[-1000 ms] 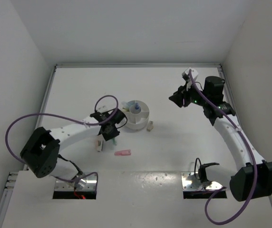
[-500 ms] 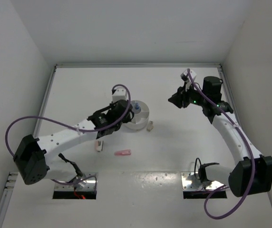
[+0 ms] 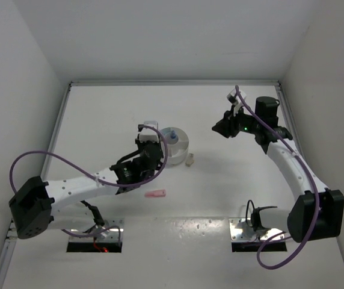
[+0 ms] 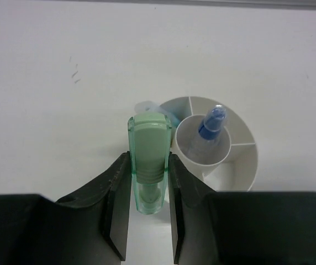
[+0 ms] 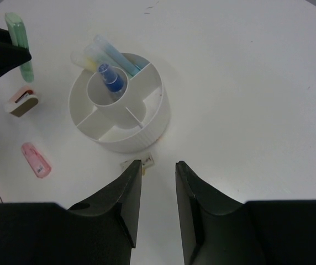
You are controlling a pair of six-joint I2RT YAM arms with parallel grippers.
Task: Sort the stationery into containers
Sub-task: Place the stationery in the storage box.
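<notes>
My left gripper is shut on a green marker, which hangs just left of the round white tub. A blue pen stands in the tub's centre cup. From above, the left gripper sits at the tub's left side. My right gripper is open and holds nothing, high above the table to the right of the tub. A yellow marker and a light blue marker lean in one compartment. The green marker shows at the far left of that view.
A pink piece lies on the table in front of the tub. A beige piece lies by the tub's right side, and a pink-beige eraser to its left. White walls enclose the table on three sides.
The left arm has carried the green marker away from the table near the pink-beige eraser up to the tub's left side. The right gripper's jaws have narrowed slightly.
</notes>
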